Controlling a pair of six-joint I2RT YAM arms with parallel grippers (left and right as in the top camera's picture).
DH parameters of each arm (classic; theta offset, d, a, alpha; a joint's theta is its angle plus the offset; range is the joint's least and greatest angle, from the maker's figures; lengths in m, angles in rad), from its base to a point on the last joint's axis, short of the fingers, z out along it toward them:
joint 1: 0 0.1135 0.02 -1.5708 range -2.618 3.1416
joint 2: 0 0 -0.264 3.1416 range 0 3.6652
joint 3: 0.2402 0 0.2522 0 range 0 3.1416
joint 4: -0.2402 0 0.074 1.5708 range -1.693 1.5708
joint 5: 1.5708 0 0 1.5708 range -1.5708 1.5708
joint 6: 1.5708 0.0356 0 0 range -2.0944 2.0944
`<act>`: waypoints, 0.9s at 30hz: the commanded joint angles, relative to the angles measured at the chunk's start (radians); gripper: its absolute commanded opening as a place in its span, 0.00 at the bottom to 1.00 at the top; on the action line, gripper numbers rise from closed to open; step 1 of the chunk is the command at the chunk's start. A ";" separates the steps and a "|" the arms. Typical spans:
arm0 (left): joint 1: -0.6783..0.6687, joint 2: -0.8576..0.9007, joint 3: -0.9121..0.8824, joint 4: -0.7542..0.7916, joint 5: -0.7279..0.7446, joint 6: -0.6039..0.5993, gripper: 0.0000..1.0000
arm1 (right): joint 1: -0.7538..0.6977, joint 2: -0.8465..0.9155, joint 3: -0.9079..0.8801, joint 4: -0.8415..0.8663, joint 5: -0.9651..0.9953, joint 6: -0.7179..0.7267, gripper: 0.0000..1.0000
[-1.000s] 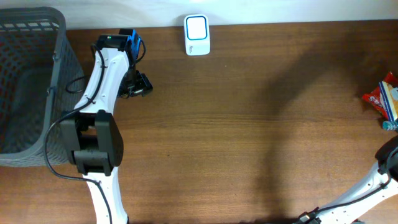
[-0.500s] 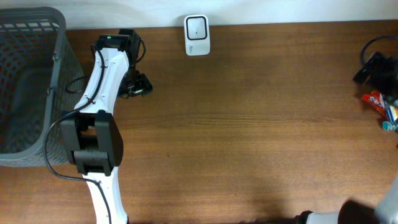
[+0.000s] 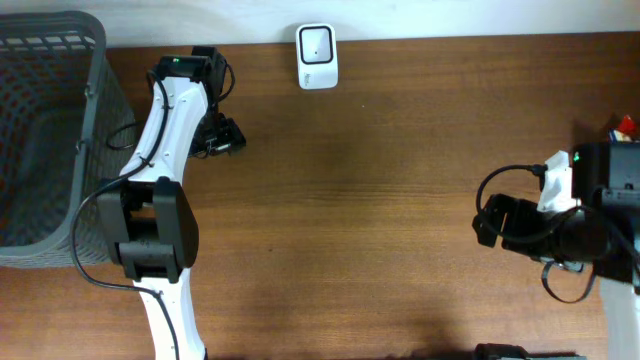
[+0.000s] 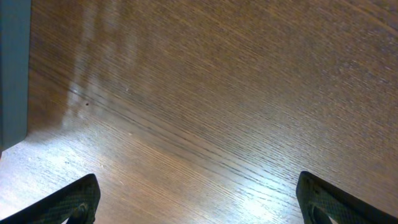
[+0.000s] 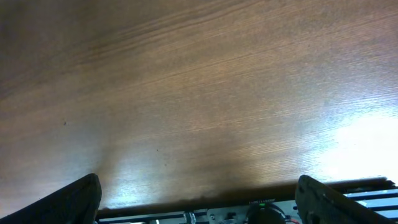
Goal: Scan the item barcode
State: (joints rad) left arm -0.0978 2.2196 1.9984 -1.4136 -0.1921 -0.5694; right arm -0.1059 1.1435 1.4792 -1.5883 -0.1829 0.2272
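The right claw (image 5: pixel 199 202) is standing spread wide with nothing between its black fingers (image 5: pixel 74 198), hanging over the bare brown wooden bench (image 5: pixel 186 93). The left claw (image 4: pixel 198 202) is gaping wide too, holding nothing. Only the view from above is showing the red packet (image 3: pixel 628 124), a small corner peeking out beside the right arm (image 3: pixel 610 180) at the bench's right edge. It is also showing the white box-shaped scanner (image 3: pixel 317 55) at the back edge and the grey mesh basket (image 3: pixel 105 110) on the left.

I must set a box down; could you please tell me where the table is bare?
Bare: the wide wood between left arm and right arm, below the scanner. Crowded: the basket side and the far right edge.
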 commanded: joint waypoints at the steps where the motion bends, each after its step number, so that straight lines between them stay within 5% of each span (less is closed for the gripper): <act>1: 0.001 -0.017 -0.002 -0.001 -0.011 -0.003 0.99 | 0.010 0.049 -0.004 -0.002 -0.006 -0.010 0.99; 4: 0.001 -0.017 -0.002 -0.001 -0.011 -0.003 0.99 | 0.016 0.093 -0.012 0.017 -0.050 -0.010 0.99; 8: 0.001 -0.017 -0.002 -0.001 -0.011 -0.003 0.99 | 0.098 0.016 -0.216 0.263 -0.050 -0.011 0.98; 16: 0.001 -0.017 -0.002 -0.001 -0.011 -0.003 0.99 | 0.171 -0.610 -0.925 0.911 -0.054 -0.038 0.98; 27: 0.001 -0.017 -0.002 -0.001 -0.011 -0.003 0.99 | 0.148 -1.088 -1.276 1.328 -0.008 -0.100 0.99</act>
State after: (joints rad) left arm -0.0978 2.2196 1.9980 -1.4151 -0.1925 -0.5694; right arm 0.0597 0.1162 0.2661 -0.3187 -0.2142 0.1436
